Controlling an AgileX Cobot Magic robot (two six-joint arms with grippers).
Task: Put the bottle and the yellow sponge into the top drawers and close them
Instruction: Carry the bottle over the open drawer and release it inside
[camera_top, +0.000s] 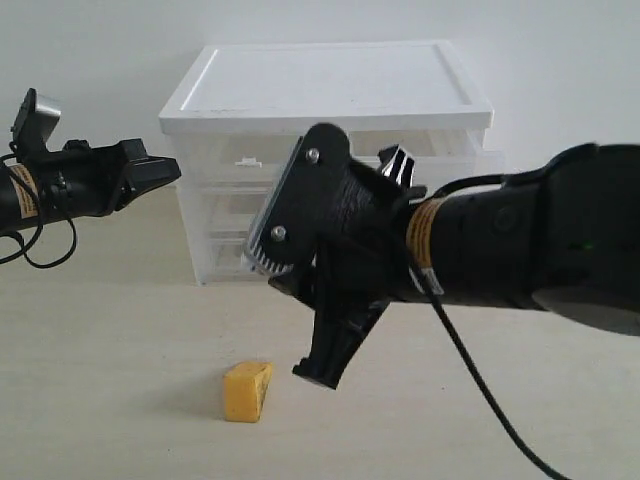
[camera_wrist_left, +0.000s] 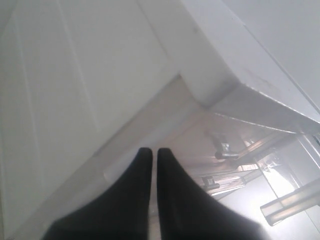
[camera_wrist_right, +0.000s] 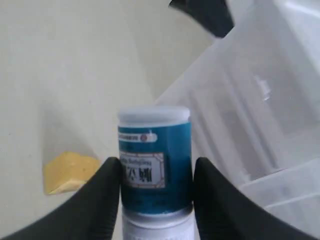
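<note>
**Desk:** How far along are you?

**Me:** Early, I'd say. My right gripper (camera_wrist_right: 156, 167) is clamped on the bottle (camera_wrist_right: 155, 145), one finger on each side of the teal label. It hangs in the air in front of the cabinet (camera_top: 320, 85), above the table (camera_top: 110, 420). So the bottle is picked up, but it isn't in a drawer yet.

**Desk:** And the sponge?

**Me:** The yellow sponge (camera_top: 247, 391) lies on the table in front of the cabinet, well apart from both grippers. Nothing is touching it.

**Desk:** Are the top drawers (camera_top: 240, 158) open?

**Me:** The right-hand drawer (camera_top: 455, 160) looks pulled out a little past the cabinet's front (my own arm covers most of it, so I won't swear to that). The left-hand one looks pushed in.

**Desk:** What about the left arm?

**Me:** My left gripper (camera_wrist_left: 151, 152) sits just beside the cabinet's upper left corner. Its jaws are all but together, with nothing between them. As I judge it, nearly everything is left to do. The bottle has to go into a top drawer, the sponge has to be picked up and put in, and both drawers have to be pushed shut.
</note>
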